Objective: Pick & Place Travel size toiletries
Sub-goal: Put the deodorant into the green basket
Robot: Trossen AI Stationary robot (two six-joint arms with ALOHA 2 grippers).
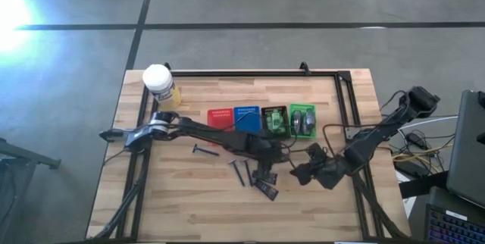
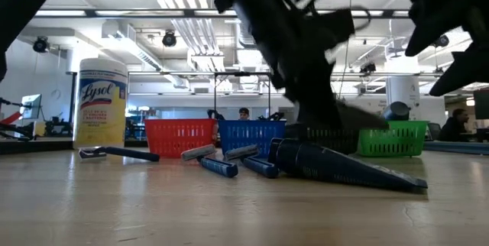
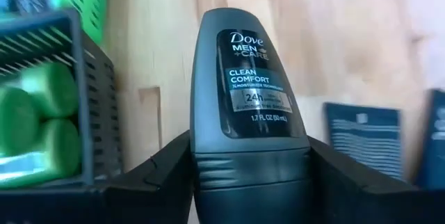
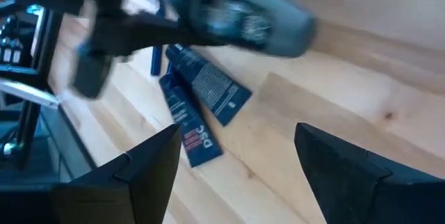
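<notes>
My left gripper [image 1: 271, 151] is shut on a grey oval Dove roll-on [image 3: 249, 92], in front of the black basket [image 1: 274, 120], which holds green tubes [image 3: 35, 123]. My right gripper [image 1: 301, 173] is open and empty, just right of it; its wrist view shows the roll-on [image 4: 240, 19] ahead in the other gripper. Three blue razors [image 1: 204, 151], thin dark tubes [image 1: 242, 171] and dark packets [image 1: 265, 188] lie flat on the table. The green basket [image 1: 303, 119] holds grey items. My left gripper pinches the roll-on between its two fingers [image 3: 163, 168], on the two narrow sides of the ribbed end [image 3: 247, 172] below the label. The rounded end [image 3: 236, 22] points away from the wrist. The roll-on looks clear of the table, roughly level.
A red basket [image 1: 221, 117] and a blue basket [image 1: 246, 117] stand left of the black one. A yellow Lysol jar with a white cap [image 1: 159, 83] stands at the far left corner. A black frame [image 1: 250, 73] runs along the table's far edge. Bare wood lies at the near left.
</notes>
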